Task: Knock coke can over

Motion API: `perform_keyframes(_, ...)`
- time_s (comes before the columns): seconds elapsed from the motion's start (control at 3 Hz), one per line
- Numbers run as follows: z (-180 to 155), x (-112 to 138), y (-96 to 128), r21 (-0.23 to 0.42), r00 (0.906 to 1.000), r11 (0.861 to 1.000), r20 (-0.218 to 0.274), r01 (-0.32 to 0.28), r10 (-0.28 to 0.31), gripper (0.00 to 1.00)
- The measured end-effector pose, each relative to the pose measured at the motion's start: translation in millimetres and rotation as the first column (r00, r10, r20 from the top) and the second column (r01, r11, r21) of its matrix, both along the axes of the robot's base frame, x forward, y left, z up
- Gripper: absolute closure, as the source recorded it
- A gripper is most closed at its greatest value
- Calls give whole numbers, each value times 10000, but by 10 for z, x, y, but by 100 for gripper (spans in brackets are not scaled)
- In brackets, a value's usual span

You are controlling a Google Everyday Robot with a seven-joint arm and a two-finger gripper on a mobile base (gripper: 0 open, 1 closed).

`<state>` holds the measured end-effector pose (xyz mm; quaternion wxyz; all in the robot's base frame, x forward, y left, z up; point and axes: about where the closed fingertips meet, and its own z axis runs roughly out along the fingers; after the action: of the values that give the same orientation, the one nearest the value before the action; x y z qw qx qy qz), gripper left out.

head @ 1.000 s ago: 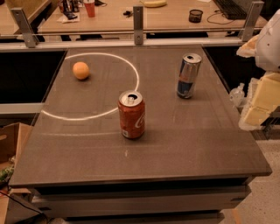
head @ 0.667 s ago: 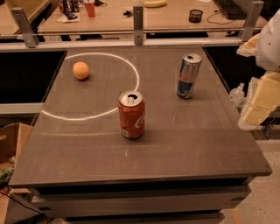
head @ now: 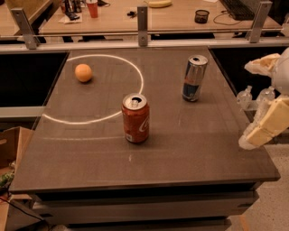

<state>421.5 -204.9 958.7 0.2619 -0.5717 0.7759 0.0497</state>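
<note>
Can: the coke can (head: 135, 118) stands upright near the middle of the desk (head: 189, 153), a bit toward the front edge, silver top up.
Gripper: the gripper (head: 261, 131) hangs just off the right edge of the desk, about halfway along it. It holds nothing that I can see, and it is fully open.
Way to go: the coke can lies from the gripper toward the left edge, well apart, with bare desk between them. Its long side points straight up, so I think a sideways push high on it would tip it.
Other can: a tall silver-and-blue can (head: 194, 78) stands nearer the back right corner — off the straight path, I think, but worth minding.
Orange: a small orange (head: 83, 72) sits near the back left corner, inside a white ring (head: 140, 81) drawn on the desk.
Desk top: dark, flat and smooth — a fallen can could roll, I think.
Room: a wooden table (head: 180, 18) behind the back edge holds a red cup (head: 92, 8). A cardboard box (head: 9, 149) sits by the left edge.
</note>
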Motion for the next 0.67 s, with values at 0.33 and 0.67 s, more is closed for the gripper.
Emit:
perform_keyframes(0.33, -246, -97, 48, 1503, 9976, 9872, 514, -537, 464, 0)
perform_keyframes(0.67, -386, -205, 310, 3095, 9894, 9422, 1056, -1284, 1001, 0)
